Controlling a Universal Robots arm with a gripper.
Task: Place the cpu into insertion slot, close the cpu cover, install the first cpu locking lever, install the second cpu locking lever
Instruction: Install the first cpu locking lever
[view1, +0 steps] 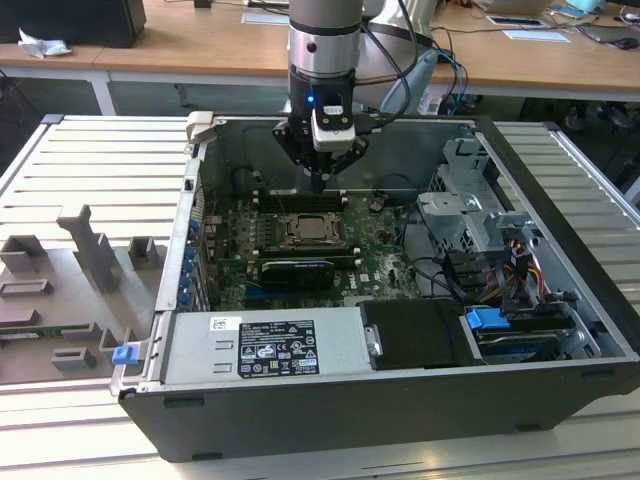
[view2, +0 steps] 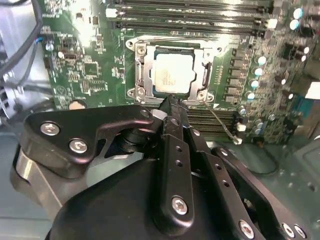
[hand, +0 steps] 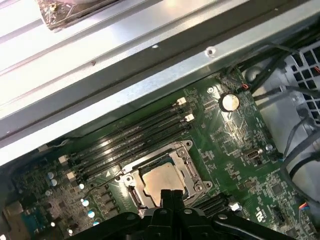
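The cpu (view2: 172, 75) lies flat in the insertion slot (view2: 134, 91), its pale face showing through the window of the cpu cover (view2: 146, 65), which lies down flat around it rather than standing up on its hinge. In both wrist views the gripper (view2: 169, 102) sits just beside one edge of the chip, its two black fingers (view2: 176, 150) drawn together to a narrow point with nothing between them; whether the tip touches the cover's edge I cannot tell. In the exterior view the gripper (view1: 318, 183) hangs over the board just beyond the socket, on its far side. A thin metal rod (view2: 220, 120) slants out from the socket corner nearest the fingertips, across the long black RAM slots (view2: 215, 122). Around all this spreads the green motherboard (view2: 80, 75), set in the floor of an open computer case (view1: 400, 440) on a slatted table (view1: 90, 160).
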